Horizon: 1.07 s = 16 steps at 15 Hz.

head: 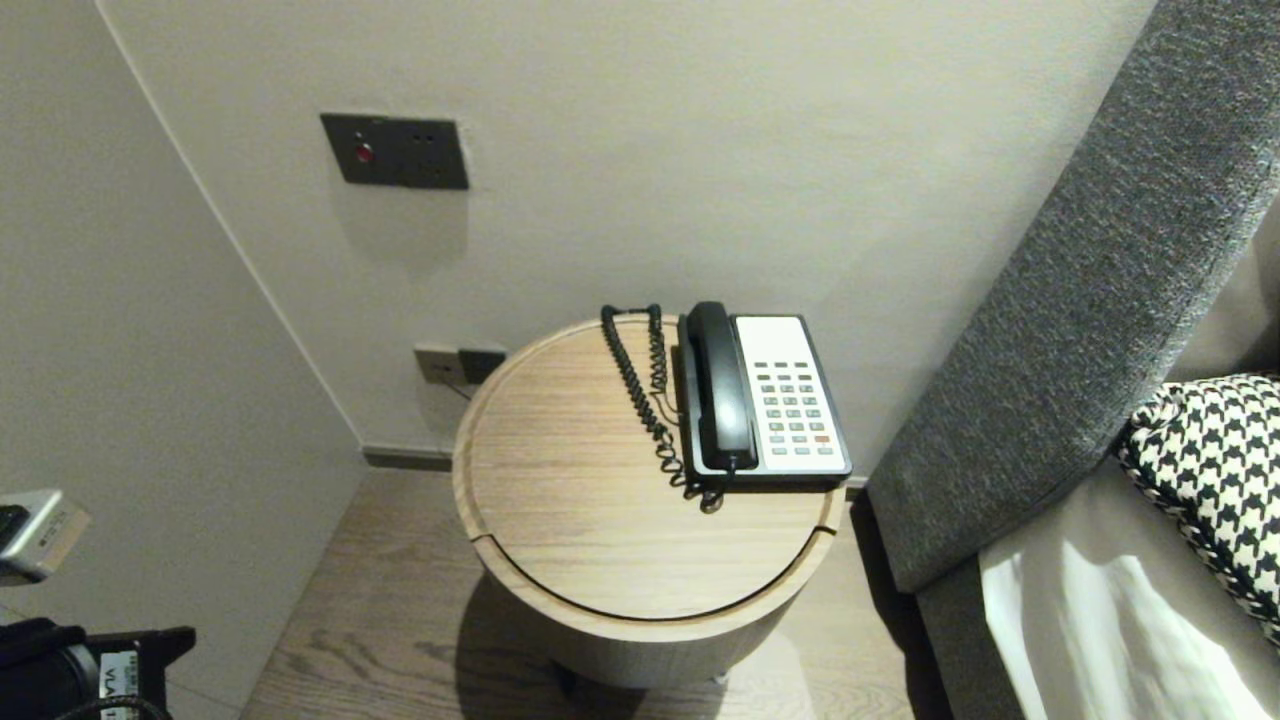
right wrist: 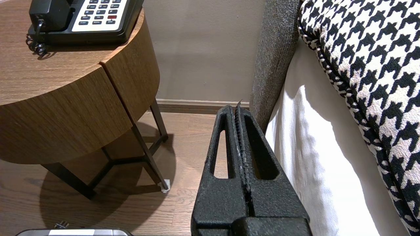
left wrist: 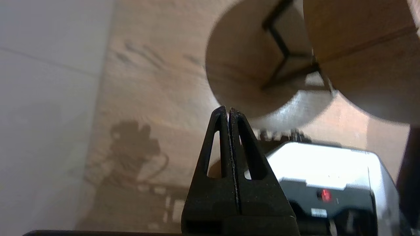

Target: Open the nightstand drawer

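Note:
A black-and-white desk telephone (head: 765, 405) sits on the round wooden side table (head: 600, 540), toward its back right. The black handset (head: 718, 390) lies on its cradle, and the coiled cord (head: 645, 390) trails beside it on the tabletop. My left gripper (left wrist: 228, 109) is shut and empty, low near the floor beside the table's drum (left wrist: 367, 59). Only that arm's wrist (head: 35, 535) shows at the head view's lower left edge. My right gripper (right wrist: 237, 109) is shut and empty, parked low between the table (right wrist: 65, 108) and the bed.
A grey upholstered headboard (head: 1080, 300) and a bed with white sheet (right wrist: 315, 147) and houndstooth pillow (head: 1215, 470) stand right of the table. The wall carries a dark switch panel (head: 395, 150) and low sockets (head: 460, 362). Black metal table legs (right wrist: 147, 154) rest on wooden floor. My white base (left wrist: 328, 167) lies below the left gripper.

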{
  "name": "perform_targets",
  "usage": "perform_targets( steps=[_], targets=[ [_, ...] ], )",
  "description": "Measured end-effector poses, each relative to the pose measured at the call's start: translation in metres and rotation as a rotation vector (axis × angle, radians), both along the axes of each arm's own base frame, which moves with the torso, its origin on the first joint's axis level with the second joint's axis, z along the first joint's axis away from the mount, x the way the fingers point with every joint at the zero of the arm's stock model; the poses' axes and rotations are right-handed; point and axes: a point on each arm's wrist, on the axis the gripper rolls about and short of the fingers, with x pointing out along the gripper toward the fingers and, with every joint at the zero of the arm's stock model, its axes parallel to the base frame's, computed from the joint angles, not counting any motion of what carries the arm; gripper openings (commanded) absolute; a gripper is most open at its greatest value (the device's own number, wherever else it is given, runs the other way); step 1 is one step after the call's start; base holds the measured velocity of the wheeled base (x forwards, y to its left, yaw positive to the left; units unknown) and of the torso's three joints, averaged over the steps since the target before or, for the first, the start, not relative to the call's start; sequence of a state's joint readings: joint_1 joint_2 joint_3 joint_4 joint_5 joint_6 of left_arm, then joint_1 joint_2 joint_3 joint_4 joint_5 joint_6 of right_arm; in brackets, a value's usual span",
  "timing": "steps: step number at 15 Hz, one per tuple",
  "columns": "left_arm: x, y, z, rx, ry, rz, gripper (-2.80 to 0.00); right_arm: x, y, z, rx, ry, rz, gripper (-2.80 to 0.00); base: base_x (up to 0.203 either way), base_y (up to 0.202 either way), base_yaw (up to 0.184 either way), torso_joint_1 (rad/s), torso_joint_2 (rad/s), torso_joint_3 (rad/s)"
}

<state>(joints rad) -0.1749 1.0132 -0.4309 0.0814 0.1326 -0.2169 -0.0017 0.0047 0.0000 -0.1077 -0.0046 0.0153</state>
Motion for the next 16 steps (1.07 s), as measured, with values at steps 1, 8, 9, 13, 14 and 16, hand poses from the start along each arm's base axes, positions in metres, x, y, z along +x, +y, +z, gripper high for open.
perform_targets(
  steps=[1, 8, 9, 13, 14, 16],
  targets=[
    [-0.001, 0.001, 0.002, 0.002, -0.02, 0.003, -2.8, 0.0, 0.0, 0.0, 0.0, 0.0, 0.0, -2.8, 0.0, 0.0, 0.0, 0.0, 0.0, 0.0],
    [-0.006, 0.003, 0.004, 0.0, -0.113, 0.008, -2.8, 0.0, 0.0, 0.0, 0.0, 0.0, 0.0, -2.8, 0.0, 0.0, 0.0, 0.0, 0.0, 0.0],
    [-0.006, 0.004, 0.004, -0.001, -0.115, 0.009, -2.8, 0.0, 0.0, 0.0, 0.0, 0.0, 0.0, -2.8, 0.0, 0.0, 0.0, 0.0, 0.0, 0.0],
    [-0.01, 0.006, 0.004, -0.005, -0.129, 0.017, -2.8, 0.0, 0.0, 0.0, 0.0, 0.0, 0.0, -2.8, 0.0, 0.0, 0.0, 0.0, 0.0, 0.0],
    [-0.013, 0.006, 0.004, -0.011, -0.133, 0.012, -2.8, 0.0, 0.0, 0.0, 0.0, 0.0, 0.0, -2.8, 0.0, 0.0, 0.0, 0.0, 0.0, 0.0],
    [-0.02, 0.008, 0.001, -0.006, -0.148, -0.012, -2.8, 0.0, 0.0, 0.0, 0.0, 0.0, 0.0, -2.8, 0.0, 0.0, 0.0, 0.0, 0.0, 0.0]
  ],
)
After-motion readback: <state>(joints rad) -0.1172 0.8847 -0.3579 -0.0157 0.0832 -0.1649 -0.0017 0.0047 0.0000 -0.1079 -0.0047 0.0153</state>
